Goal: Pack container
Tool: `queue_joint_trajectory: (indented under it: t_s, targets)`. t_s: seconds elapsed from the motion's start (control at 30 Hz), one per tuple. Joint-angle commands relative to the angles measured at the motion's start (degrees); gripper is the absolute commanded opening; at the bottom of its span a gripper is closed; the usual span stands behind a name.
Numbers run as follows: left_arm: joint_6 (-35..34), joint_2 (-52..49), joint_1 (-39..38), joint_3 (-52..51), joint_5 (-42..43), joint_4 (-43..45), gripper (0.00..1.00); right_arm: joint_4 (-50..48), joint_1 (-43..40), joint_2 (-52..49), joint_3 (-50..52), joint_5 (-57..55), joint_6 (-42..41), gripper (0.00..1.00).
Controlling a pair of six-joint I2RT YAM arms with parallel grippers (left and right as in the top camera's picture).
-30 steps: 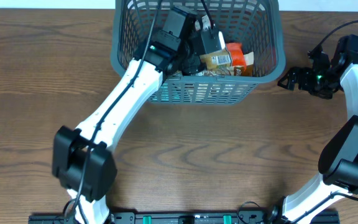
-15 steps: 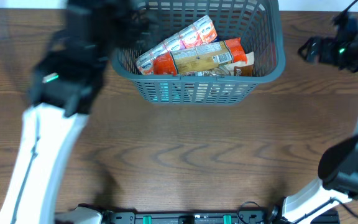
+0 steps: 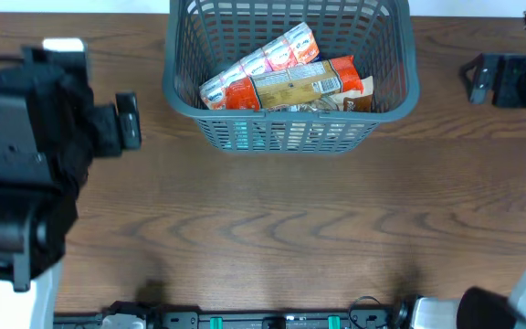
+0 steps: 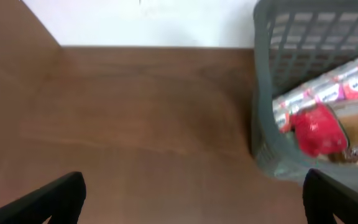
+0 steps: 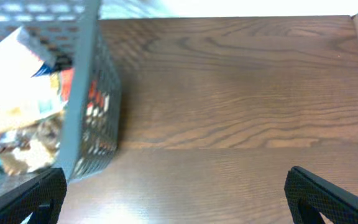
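Observation:
The container [image 3: 382, 110] is a large grey-blue lattice basket at the back middle of the table. It holds several snack packs [image 3: 281, 78], red, white and tan. It also shows in the left wrist view [image 4: 267, 124] and the right wrist view [image 5: 86, 81]. My left gripper [image 4: 191, 196] is open and empty, raised over the bare table left of the basket; in the overhead view [image 3: 128, 121] only one finger shows. My right gripper [image 5: 176, 196] is open and empty, right of the basket; it shows in the overhead view [image 3: 476, 78].
The wooden table [image 3: 281, 228] stretches in front of the basket. A white wall runs along its far edge [image 4: 148, 25]. The arm bases stand at the table's front edge.
My left arm has pulled out of the basket and swung far left, leaving the snack packs lying in it. My right gripper has lifted and moved back to the right.

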State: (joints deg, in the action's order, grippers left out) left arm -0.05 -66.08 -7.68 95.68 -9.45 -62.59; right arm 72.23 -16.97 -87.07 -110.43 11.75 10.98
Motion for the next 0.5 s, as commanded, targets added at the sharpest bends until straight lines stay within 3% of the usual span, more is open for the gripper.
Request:
queue_joint_trajectory:
  t_s: [0.0, 0.23, 0.47]
  targets:
    - [-2.2, 4.7, -1.1, -8.1, -0.1, 1.9, 0.99, 0.6, 3.5, 4.9, 5.7, -1.3, -0.7, 0.99]
    - [-5.3, 16.8, -2.7, -28.2, 0.0, 9.6, 0.99, -4.2, 14.7, 20.4, 28.9, -10.8, -6.5, 0.99]
    - [-8.5, 24.5, -3.3, -39.9, 0.0, 10.9, 0.99, -7.9, 23.9, 37.8, 48.4, -17.4, -14.1, 0.99]
